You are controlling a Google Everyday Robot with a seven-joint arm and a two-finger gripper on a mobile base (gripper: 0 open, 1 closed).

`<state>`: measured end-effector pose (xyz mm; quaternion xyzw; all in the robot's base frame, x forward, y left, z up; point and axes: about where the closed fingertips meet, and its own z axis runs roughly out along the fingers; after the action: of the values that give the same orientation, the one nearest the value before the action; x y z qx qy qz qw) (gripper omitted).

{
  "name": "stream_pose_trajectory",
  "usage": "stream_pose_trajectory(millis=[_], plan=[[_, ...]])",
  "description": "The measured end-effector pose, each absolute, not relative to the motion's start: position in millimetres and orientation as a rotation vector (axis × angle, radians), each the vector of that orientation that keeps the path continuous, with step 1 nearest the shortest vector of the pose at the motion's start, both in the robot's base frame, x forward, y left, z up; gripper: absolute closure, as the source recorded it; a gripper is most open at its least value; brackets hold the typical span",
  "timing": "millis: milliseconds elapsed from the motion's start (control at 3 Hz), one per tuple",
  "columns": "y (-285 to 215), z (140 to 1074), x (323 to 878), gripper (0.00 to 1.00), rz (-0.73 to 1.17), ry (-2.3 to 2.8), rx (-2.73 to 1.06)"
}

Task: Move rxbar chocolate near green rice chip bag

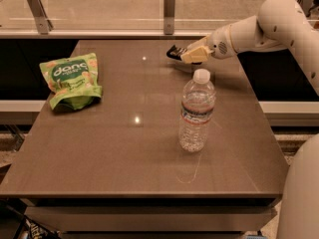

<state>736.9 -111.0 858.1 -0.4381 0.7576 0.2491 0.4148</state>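
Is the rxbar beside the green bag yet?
No, the gripper holds the rxbar chocolate across the table from the green rice chip bag.

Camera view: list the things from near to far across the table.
water bottle → green rice chip bag → rxbar chocolate, held farthest back in the gripper, whose arm enters from the right.

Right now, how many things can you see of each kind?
Snack bags: 1, the green rice chip bag, on the left of the table.
Snack bars: 1, the rxbar chocolate, held by the gripper above the far side.
Bottles: 1, the water bottle, standing upright.
Total: 3.
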Motion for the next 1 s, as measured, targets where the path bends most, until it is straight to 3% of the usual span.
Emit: stream_pose_trajectory(millis=[1000], plan=[[-99.0,883.4,729.8,1.00,0.610,1.875,-1.143]])
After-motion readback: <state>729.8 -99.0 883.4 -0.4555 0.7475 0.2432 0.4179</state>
